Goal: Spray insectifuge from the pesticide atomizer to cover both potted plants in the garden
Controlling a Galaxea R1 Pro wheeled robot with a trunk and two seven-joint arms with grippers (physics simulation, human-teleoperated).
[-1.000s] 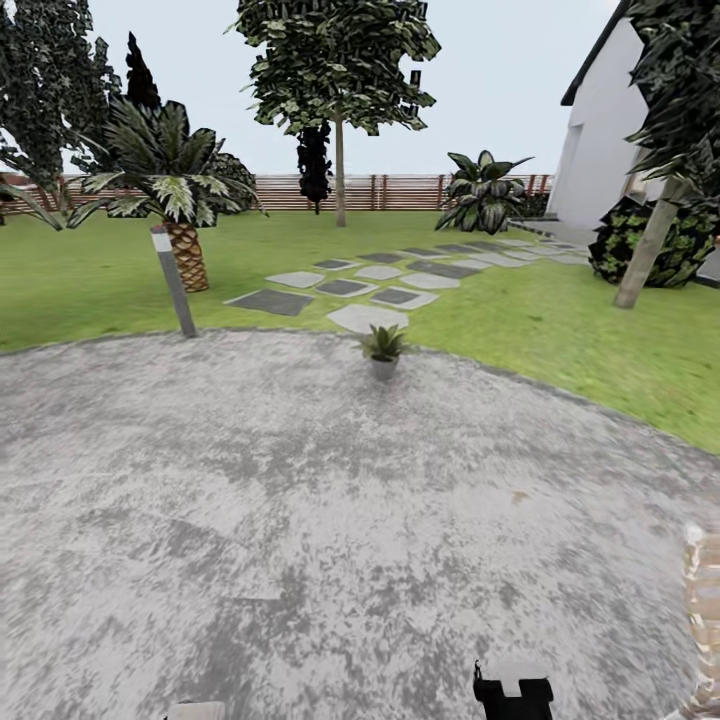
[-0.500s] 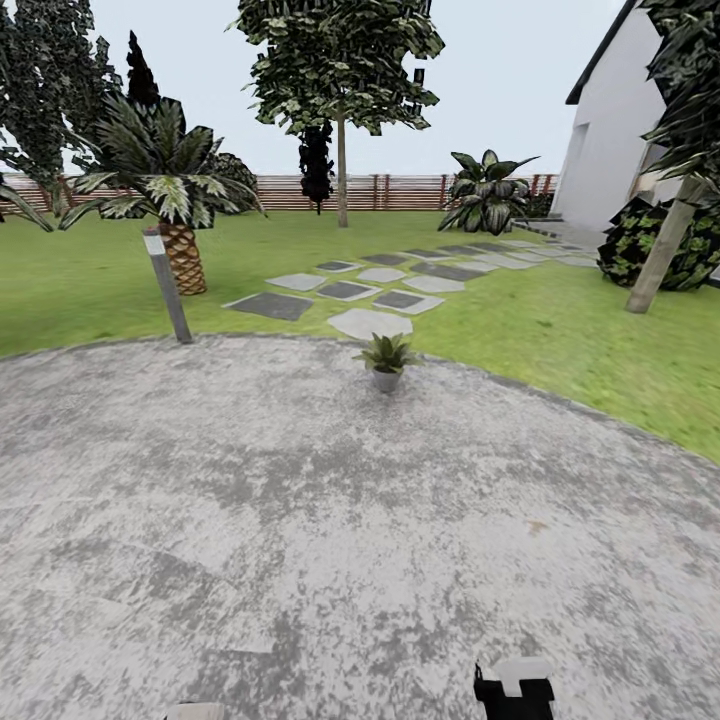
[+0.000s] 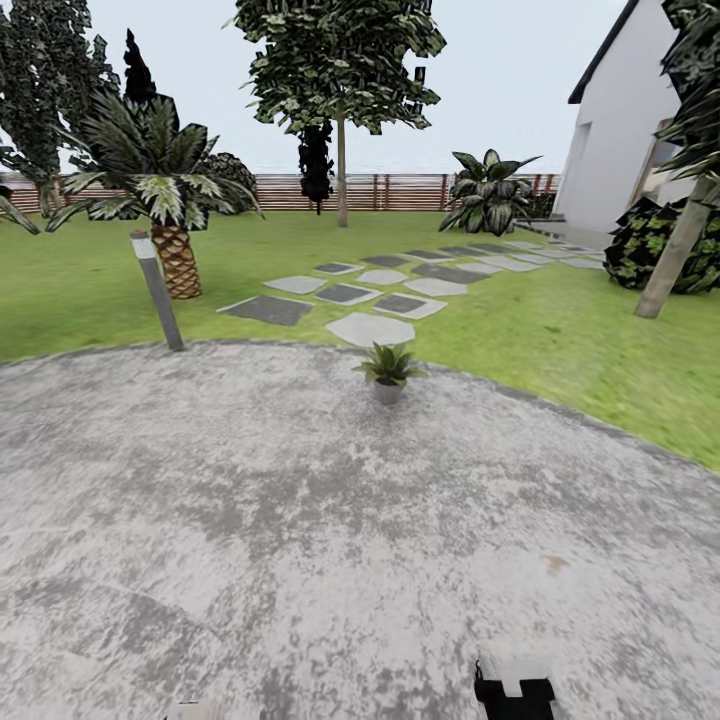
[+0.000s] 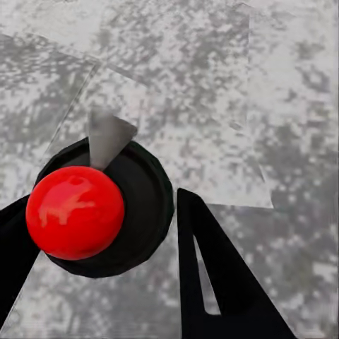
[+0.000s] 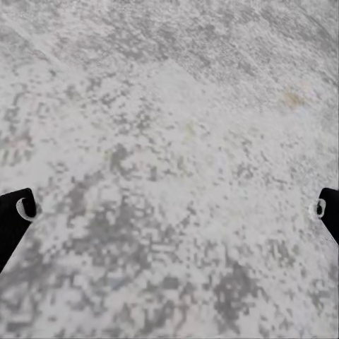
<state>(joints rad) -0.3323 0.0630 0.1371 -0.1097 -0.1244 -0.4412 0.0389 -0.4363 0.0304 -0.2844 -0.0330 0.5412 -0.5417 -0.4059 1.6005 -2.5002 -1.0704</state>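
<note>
One potted plant (image 3: pixel 388 370), a small green rosette in a grey pot, stands at the far rim of the round grey patio (image 3: pixel 300 520) in the garden, well ahead of me. Its leaves are too small to tell whether insectifuge lies on them. The pesticide atomizer is in view. In the left wrist view my left gripper (image 4: pixel 106 282) holds it, dark fingers (image 4: pixel 212 282) closed about its black cap with the red knob (image 4: pixel 75 212) above the paving. My right gripper (image 5: pixel 169 212) is open over bare paving, with nothing between its fingertips (image 5: pixel 15 212).
A grey bollard lamp (image 3: pixel 158 290) leans at the patio's left edge beside a palm (image 3: pixel 165 200). Stepping stones (image 3: pixel 370 290) cross the lawn toward a wooden fence (image 3: pixel 400 192). A white house (image 3: pixel 640 130) and a slanted trunk (image 3: pixel 678 250) stand at right. A black arm part (image 3: pixel 513 695) shows below.
The whole head view has shifted, so the camera has moved. The plant now sits lower in the picture, and the wicker seat at the lower right has left it. Neither gripper looks different.
</note>
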